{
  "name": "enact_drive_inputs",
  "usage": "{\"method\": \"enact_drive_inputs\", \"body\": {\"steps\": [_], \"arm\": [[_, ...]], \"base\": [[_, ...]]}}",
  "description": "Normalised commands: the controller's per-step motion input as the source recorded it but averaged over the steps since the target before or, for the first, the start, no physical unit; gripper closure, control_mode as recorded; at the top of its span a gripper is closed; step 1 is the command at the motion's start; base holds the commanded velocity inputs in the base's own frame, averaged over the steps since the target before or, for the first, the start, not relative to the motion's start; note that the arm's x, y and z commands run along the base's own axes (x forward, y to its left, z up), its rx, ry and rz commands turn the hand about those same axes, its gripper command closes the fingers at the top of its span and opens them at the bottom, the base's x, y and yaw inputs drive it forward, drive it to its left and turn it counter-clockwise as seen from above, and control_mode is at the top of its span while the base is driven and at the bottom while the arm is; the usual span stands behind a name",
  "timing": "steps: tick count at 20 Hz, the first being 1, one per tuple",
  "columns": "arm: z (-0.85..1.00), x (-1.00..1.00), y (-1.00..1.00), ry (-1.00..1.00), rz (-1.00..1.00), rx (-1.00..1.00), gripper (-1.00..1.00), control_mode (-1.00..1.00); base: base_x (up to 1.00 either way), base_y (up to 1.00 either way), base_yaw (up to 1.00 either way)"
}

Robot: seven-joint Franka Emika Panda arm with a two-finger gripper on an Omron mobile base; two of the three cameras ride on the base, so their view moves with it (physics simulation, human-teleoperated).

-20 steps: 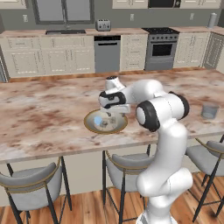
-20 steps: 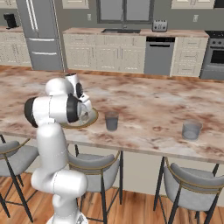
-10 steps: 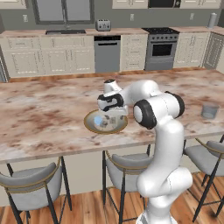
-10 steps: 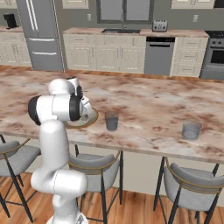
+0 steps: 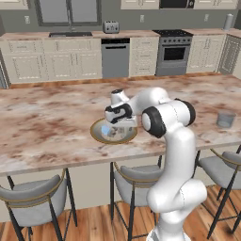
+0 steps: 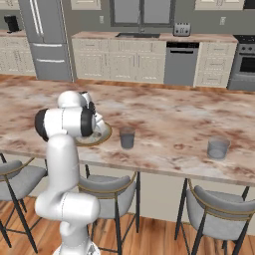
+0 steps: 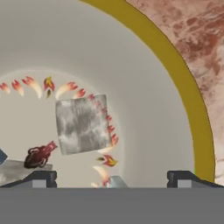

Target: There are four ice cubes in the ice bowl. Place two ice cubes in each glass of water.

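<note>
Hand (image 7: pixel 112 177) spread wide, empty, over gold-rimmed shallow bowl (image 7: pixel 183 100) w/ grey translucent ice cube (image 7: pixel 82 124) inside.

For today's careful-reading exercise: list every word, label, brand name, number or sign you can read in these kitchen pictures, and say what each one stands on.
There is no readable text in any view.
The ice bowl carries only a painted ring of red and orange marks inside, not letters.
The ice cube is blank.
The appliances along the back wall show no legible label.
</note>
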Motion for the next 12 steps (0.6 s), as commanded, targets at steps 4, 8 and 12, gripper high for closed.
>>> {"method": "enact_drive_inputs", "body": {"steps": [4,8,12], "arm": [[-0.08,0.29,0.00,0.00,0.00,-0.03,-1.00,-1.00],[-0.06,0.34,0.00,0.00,0.00,-0.02,-1.00,-1.00],[-0.10,0.16,0.00,0.00,0.00,-0.01,-1.00,-1.00]], "base": [[0.00,0.00,0.00],[0.00,0.00,0.00],[0.00,0.00,0.00]]}}
